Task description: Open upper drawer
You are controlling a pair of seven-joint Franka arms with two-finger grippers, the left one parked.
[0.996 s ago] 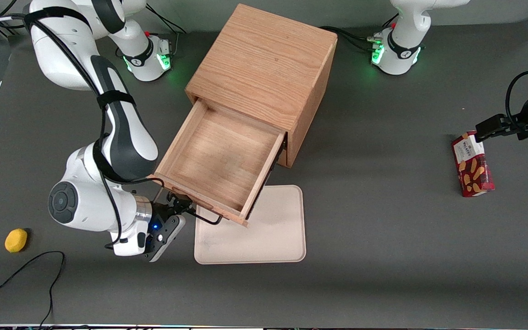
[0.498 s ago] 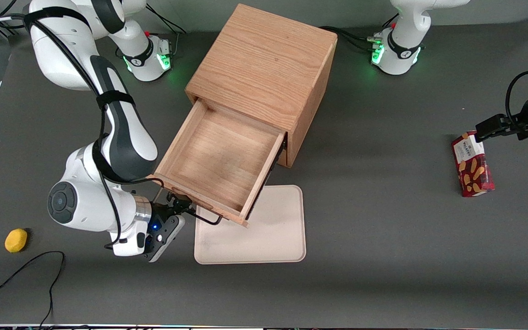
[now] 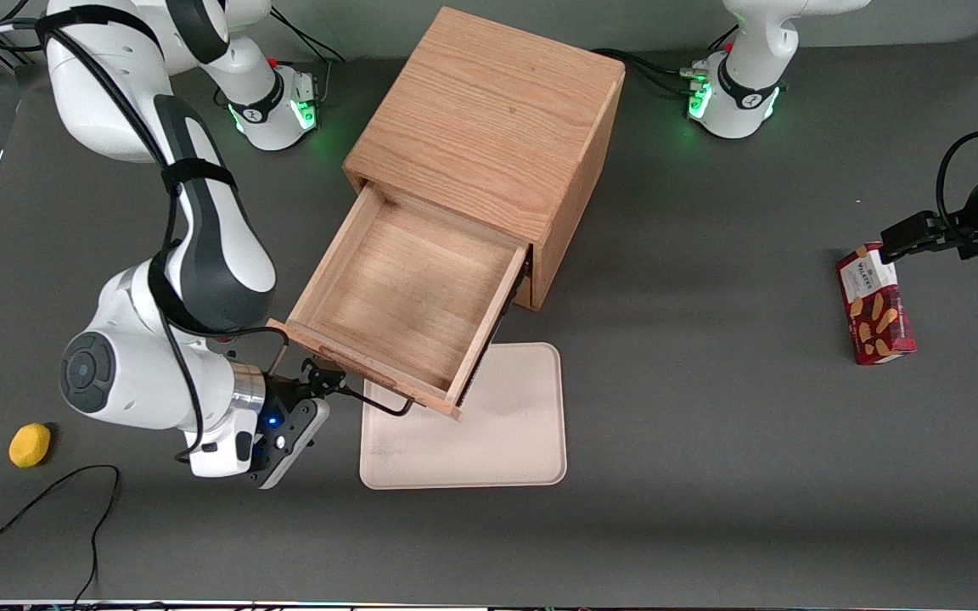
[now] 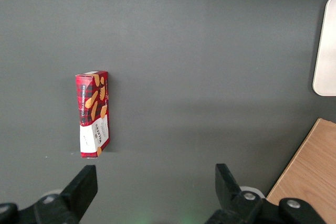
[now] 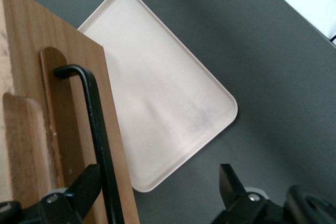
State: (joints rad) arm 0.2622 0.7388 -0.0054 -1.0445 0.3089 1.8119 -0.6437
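Observation:
The oak cube cabinet (image 3: 489, 110) stands mid-table. Its upper drawer (image 3: 404, 297) is pulled far out, and its shallow wooden tray is empty. The bottom drawer is hidden beneath it. The thin black wire handle (image 3: 379, 406) runs along the drawer front. My right gripper (image 3: 323, 383) is at the handle's end toward the working arm's side. In the right wrist view the gripper (image 5: 157, 192) is open. The handle (image 5: 94, 119) passes just inside one finger (image 5: 84, 187), against the light wood front (image 5: 58, 129). Whether that finger touches the handle I cannot tell.
A beige tray (image 3: 489, 424) lies flat on the table, partly under the open drawer's front; it also shows in the right wrist view (image 5: 163, 98). A yellow fruit (image 3: 30, 445) and a black cable (image 3: 47, 501) lie toward the working arm's end. A red cookie box (image 3: 875, 304) lies toward the parked arm's end.
The right arm's wrist and gripper have shifted a little toward the working arm's end of the table. The drawer stays pulled out.

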